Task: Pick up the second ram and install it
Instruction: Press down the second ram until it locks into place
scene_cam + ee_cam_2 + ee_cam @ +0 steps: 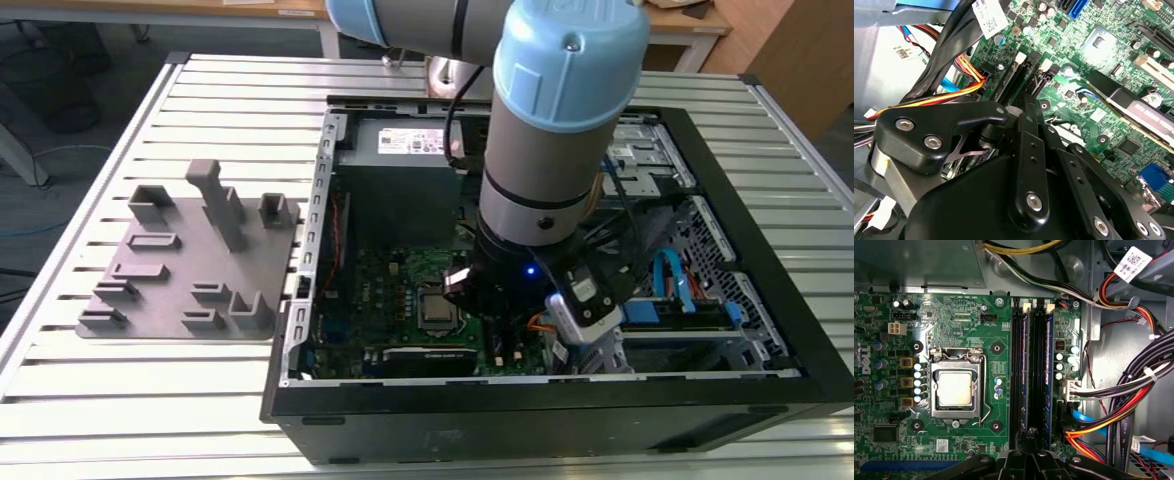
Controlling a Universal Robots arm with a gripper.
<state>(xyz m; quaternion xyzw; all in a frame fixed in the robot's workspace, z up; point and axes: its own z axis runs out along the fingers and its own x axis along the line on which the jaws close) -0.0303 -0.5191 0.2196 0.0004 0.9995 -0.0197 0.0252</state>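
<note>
Down inside the open computer case (561,405) the arm (547,150) reaches to the motherboard (959,320), its gripper (1030,440) poised over the memory slots; its jaws are closed on nothing. Just beneath them the second ram (1046,375) stands in its slot, beside another stick (1024,375). Bundled cables (1134,390) crowd one side, while the grey fixture plate (194,260) sits outside the case.

Fixture plate (187,265) beside computer case (561,400)

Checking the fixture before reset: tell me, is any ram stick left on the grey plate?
No, the grey fixture plate carries bare posts.
</note>
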